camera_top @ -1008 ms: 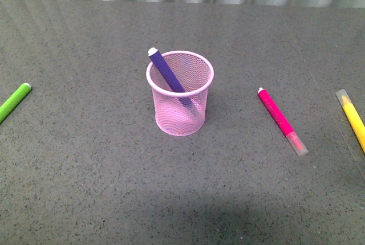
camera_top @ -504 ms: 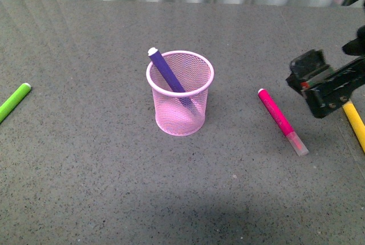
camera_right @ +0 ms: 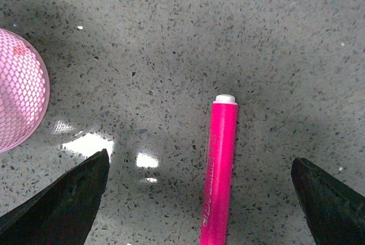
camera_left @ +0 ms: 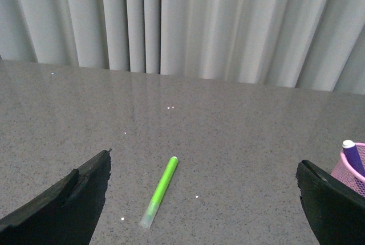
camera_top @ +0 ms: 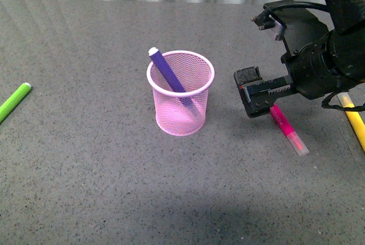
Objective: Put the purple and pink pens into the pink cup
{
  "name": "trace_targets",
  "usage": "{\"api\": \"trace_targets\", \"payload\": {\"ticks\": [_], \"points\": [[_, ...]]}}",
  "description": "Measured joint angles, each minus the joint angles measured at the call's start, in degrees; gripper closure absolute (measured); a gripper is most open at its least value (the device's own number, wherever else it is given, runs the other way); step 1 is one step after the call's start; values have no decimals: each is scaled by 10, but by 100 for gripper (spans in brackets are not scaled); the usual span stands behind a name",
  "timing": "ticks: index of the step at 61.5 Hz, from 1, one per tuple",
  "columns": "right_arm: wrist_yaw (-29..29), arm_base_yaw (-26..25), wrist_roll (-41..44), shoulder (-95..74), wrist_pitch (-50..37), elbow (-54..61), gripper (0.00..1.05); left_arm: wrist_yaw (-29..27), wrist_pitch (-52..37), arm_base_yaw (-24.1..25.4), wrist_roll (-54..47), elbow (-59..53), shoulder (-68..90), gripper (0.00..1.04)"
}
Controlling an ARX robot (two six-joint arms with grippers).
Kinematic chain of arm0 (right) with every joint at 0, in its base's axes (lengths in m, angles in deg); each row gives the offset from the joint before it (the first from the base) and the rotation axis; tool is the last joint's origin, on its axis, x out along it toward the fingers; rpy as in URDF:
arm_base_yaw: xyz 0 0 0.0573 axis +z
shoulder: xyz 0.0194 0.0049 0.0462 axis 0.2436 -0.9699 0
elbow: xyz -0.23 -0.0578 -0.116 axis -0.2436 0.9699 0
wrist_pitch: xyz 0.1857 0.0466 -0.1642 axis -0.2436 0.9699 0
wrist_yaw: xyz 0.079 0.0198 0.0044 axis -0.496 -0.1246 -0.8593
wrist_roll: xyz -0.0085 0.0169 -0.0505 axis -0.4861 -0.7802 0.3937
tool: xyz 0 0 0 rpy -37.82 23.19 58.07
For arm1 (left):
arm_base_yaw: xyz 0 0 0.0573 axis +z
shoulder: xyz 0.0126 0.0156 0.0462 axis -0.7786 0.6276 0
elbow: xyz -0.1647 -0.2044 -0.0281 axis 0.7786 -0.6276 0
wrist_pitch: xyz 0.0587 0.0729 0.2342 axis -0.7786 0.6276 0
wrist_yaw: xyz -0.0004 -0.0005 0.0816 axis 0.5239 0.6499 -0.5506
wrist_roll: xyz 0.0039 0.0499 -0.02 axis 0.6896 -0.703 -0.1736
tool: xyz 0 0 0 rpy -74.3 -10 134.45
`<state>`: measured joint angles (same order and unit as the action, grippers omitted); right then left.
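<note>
The right gripper (camera_top: 254,92) hovers, jaws wide apart, above the pink pen (camera_right: 219,165) on the counter (camera_top: 85,171); the purple pen (camera_top: 165,73) leans inside the pink cup (camera_top: 171,114).

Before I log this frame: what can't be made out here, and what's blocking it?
1. Pink pen: in the front view its plug end is hidden behind the right gripper; in the right wrist view its cap end is cut off by the edge.
2. Yellow marker: in the front view its far end is behind the right arm and its near end is cut off.
3. Purple pen: its lower end is indistinct through the cup mesh.
4. Left gripper: outside the front view.
</note>
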<state>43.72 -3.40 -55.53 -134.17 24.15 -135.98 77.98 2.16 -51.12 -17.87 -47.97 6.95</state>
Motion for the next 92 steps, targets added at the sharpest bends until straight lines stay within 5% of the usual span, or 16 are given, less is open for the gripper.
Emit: {"api": "trace_targets", "payload": {"ticks": [72,85,92], "points": [[-8,-18,22,-103,17,-81,7,0,0,0,0,0,0,8],[-10,-16,26,-105,15,-81,33,0,0,0,0,0,0,8],[-9,-16,28,-106,15,-81,56,0,0,0,0,0,0,8]]}}
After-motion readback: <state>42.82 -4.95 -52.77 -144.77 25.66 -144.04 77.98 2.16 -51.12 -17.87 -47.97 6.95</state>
